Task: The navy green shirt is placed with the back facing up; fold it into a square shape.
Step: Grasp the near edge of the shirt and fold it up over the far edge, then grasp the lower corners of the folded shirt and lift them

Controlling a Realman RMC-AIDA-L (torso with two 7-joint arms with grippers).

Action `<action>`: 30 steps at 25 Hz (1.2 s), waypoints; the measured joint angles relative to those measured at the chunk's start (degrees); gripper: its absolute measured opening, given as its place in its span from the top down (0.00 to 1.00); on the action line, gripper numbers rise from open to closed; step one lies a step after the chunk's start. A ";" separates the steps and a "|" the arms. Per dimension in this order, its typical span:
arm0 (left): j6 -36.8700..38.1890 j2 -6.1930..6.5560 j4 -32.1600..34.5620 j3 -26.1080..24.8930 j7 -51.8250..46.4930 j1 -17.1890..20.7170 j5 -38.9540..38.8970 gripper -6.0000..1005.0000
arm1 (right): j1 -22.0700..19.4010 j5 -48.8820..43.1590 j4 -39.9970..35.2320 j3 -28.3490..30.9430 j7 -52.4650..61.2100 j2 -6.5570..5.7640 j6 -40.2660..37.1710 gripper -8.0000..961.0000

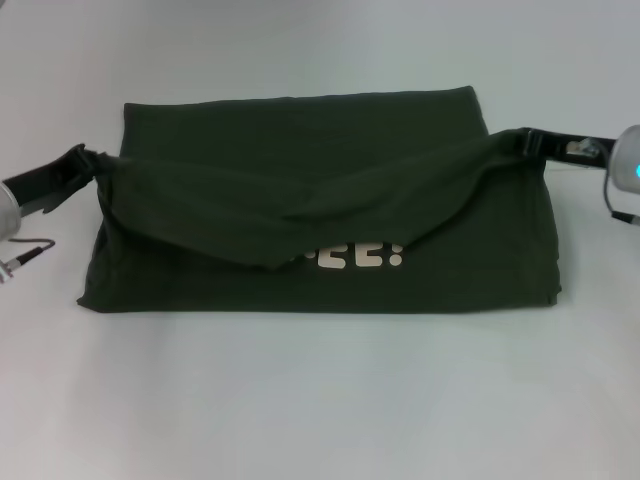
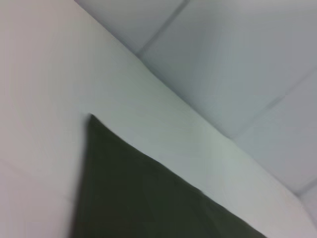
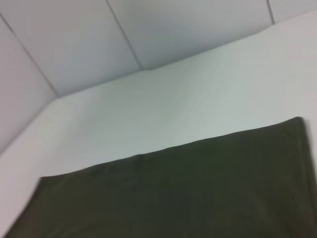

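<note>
Spread across the white table [image 1: 320,400], the navy green shirt [image 1: 330,200] lies as a wide rectangle, its near hem closest to the camera and pale lettering [image 1: 360,257] peeking from beneath a sagging fold. That fold hangs stretched between two pinched corners, raised off the layer below. Left gripper [image 1: 85,165] is clamped on the shirt's left corner, right gripper [image 1: 520,143] clamped on the right, each at the cloth's outer edge.

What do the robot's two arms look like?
Each arm ends in a black tool. The left tool sits on a silver-grey wrist with a thin cable and a small plug hanging below. The right tool is black with a silvery patch, and its rounded pale-grey wrist shows a blue light and a thin dark cable.
</note>
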 joint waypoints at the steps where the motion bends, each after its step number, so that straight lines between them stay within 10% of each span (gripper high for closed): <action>1: -2.69 -0.44 -0.80 0.00 1.61 0.02 -1.05 0.89 | 0.21 -0.07 0.19 -0.64 0.07 0.41 1.87 0.79; 15: -17.24 -3.00 -1.50 -0.09 6.25 -1.27 -2.12 0.81 | -0.60 0.94 -2.50 -3.80 -0.38 1.89 11.83 0.61; 20: -6.29 -0.77 1.16 -0.19 5.85 1.08 -3.63 0.61 | -3.01 5.15 -7.27 -3.67 -2.82 0.69 4.80 0.48; 22: 0.31 -0.31 2.99 0.01 6.00 2.62 -3.32 0.37 | -5.76 8.44 -9.87 -3.57 -3.62 0.27 0.03 0.39; 30: 20.50 -0.03 11.86 7.70 5.61 8.45 2.55 0.22 | -16.55 20.16 -10.81 -3.57 -8.63 -4.22 -25.70 0.07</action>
